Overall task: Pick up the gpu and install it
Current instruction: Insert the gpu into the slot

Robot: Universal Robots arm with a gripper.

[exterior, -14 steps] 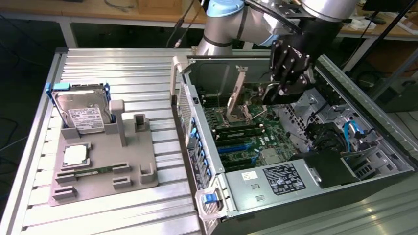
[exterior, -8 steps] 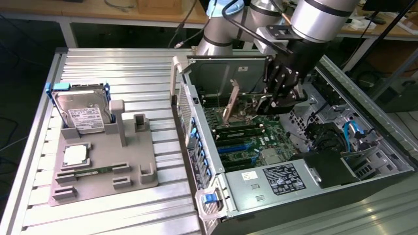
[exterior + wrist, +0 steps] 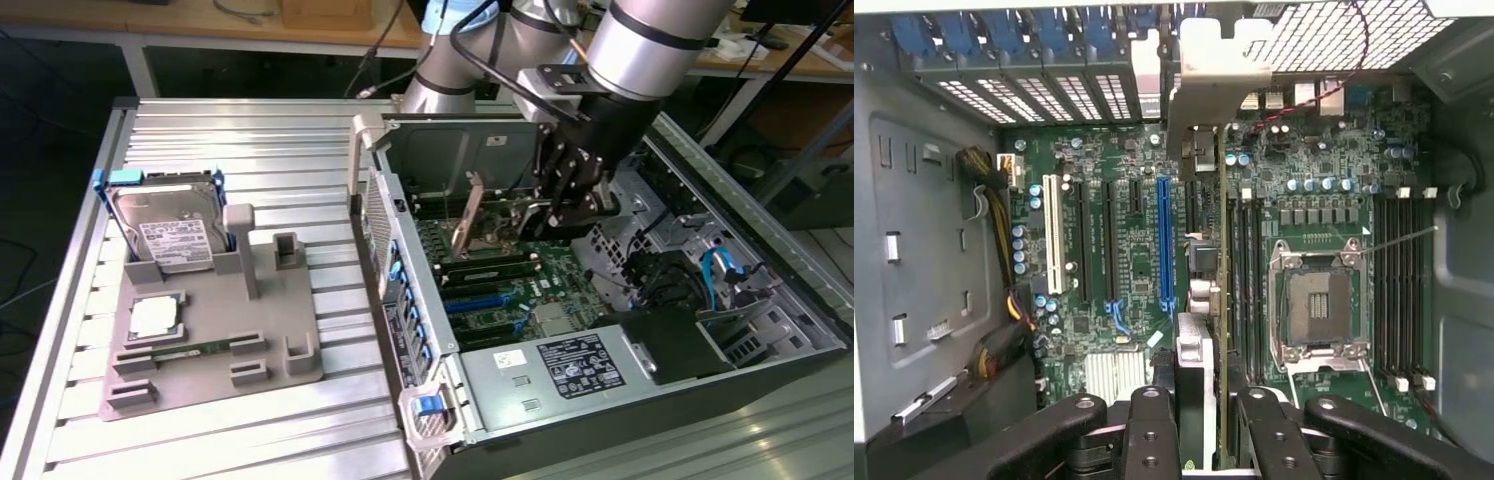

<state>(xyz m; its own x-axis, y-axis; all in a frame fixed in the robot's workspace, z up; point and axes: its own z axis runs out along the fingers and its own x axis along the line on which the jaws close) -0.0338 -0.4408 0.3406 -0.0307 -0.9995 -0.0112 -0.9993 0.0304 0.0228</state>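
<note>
Wrist view: narrowly parted gripper [image 3: 1206, 425] clamps the gpu [image 3: 1200, 258] edge-on over the motherboard [image 3: 1124, 250].

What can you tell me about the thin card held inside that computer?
The gpu is a thin flat circuit card, edge-on in the wrist view, with a silvery metal bracket at the end toward the case's rear slots. The tool grips its other end between dark fingers. It hangs over the green motherboard, near the blue slot, apparently not yet seated.
</note>
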